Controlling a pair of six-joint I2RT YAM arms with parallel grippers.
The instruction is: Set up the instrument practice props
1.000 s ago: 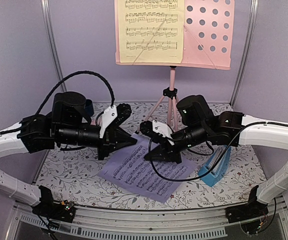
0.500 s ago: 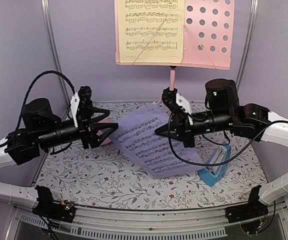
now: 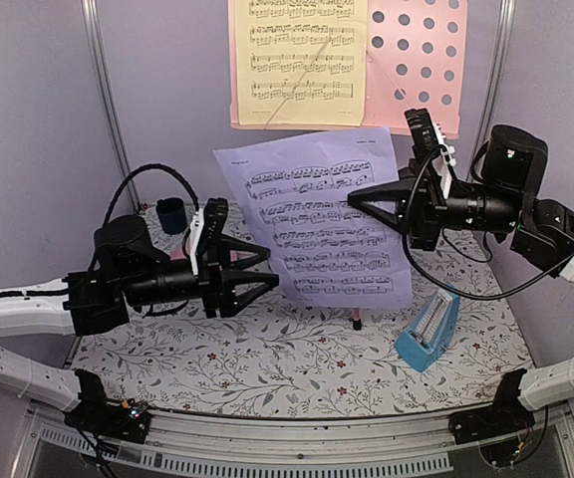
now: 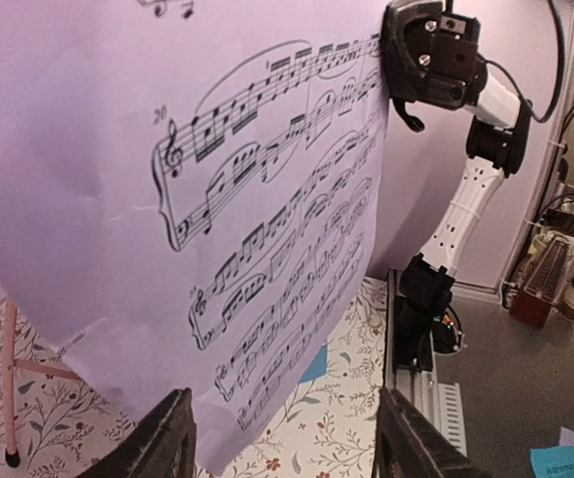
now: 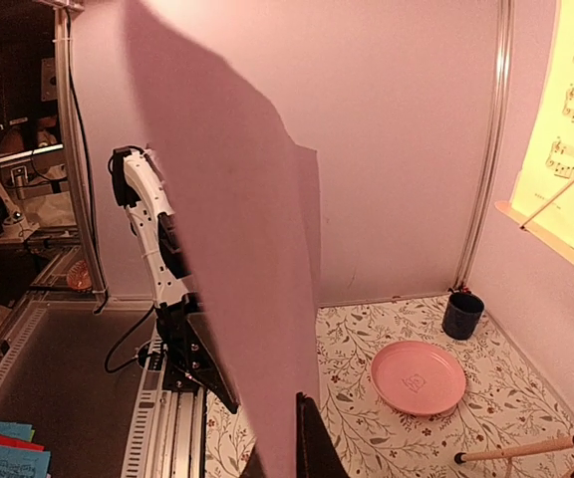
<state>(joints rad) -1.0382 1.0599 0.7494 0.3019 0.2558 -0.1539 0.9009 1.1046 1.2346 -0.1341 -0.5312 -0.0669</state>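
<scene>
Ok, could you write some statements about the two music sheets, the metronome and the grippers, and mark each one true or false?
1. The purple sheet lies flat on the table. False: the purple sheet hangs in the air above the table, pinched at its right edge by the right gripper.
2. The yellow sheet rests on the pink stand. True.
3. The left gripper is clamped on the purple sheet. False: the left gripper is open at the sheet's lower left corner.
4. The blue metronome stands on the table on the right side. True.
</scene>
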